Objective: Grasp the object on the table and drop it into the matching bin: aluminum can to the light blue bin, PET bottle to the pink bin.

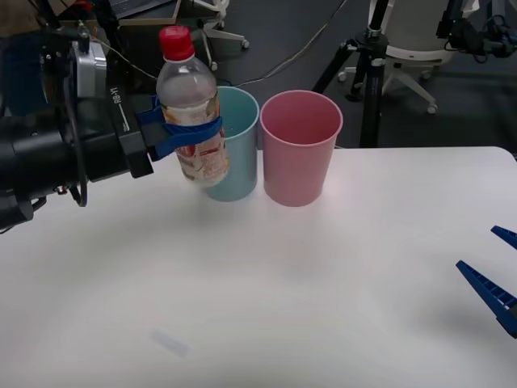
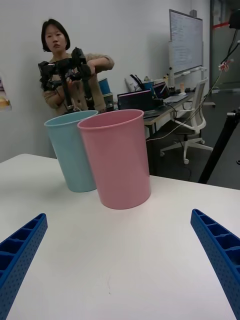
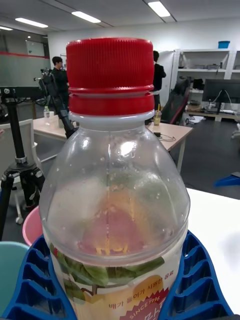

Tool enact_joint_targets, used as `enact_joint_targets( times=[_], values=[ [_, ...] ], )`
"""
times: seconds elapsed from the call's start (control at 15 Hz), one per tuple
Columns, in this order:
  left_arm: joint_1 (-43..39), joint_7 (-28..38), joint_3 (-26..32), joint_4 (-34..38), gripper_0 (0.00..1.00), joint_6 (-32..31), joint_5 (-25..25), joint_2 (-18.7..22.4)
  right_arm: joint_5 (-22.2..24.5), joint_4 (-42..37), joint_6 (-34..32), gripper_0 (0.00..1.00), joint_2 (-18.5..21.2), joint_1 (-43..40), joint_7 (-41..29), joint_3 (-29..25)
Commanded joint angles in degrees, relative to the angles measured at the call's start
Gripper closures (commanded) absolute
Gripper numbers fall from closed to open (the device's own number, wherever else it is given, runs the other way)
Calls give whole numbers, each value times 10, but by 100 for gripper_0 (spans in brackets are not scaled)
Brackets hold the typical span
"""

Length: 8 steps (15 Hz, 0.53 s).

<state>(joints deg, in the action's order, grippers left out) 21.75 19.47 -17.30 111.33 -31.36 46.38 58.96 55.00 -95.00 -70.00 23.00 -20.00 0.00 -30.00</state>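
White and broad, the tabletop (image 1: 266, 291) carries two bins side by side near its far edge, with office chairs and a tripod on the dark floor behind. The PET bottle (image 1: 191, 121) is off the surface, held upright with its red cap on top, its long axis close to vertical. The left pincer (image 1: 187, 129) is closed around the bottle's middle, blue fingers (image 1: 196, 129) wrapping the body across the label. In the front view the bottle hangs in front of the light blue bin (image 1: 236, 153), overlapping its near left side, so it is not yet over the right container. The pink bin (image 1: 299, 147) stands just to the right of the blue one, touching or nearly so. The carry therefore has to go rightward, past the blue rim, before letting go. The right pincer (image 1: 493, 275) waits low at the tabletop's right edge, fingers spread and empty.
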Motion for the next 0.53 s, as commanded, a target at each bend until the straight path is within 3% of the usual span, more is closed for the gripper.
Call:
enact_joint_targets(
  times=[0.07, 0.33, 0.53],
  values=[
    [100, 14, -61, -55, 100, 6, -1, 0, 0, 0, 0, 0, 0, 0, 0, 0],
    [216, 29, -146, -132, 100, 38, -2, -25, 0, 0, 0, 0, 0, 0, 0, 0],
    [271, 36, -155, -208, 100, 38, 27, -98, 0, 0, 0, 0, 0, 0, 0, 0]
  ],
)
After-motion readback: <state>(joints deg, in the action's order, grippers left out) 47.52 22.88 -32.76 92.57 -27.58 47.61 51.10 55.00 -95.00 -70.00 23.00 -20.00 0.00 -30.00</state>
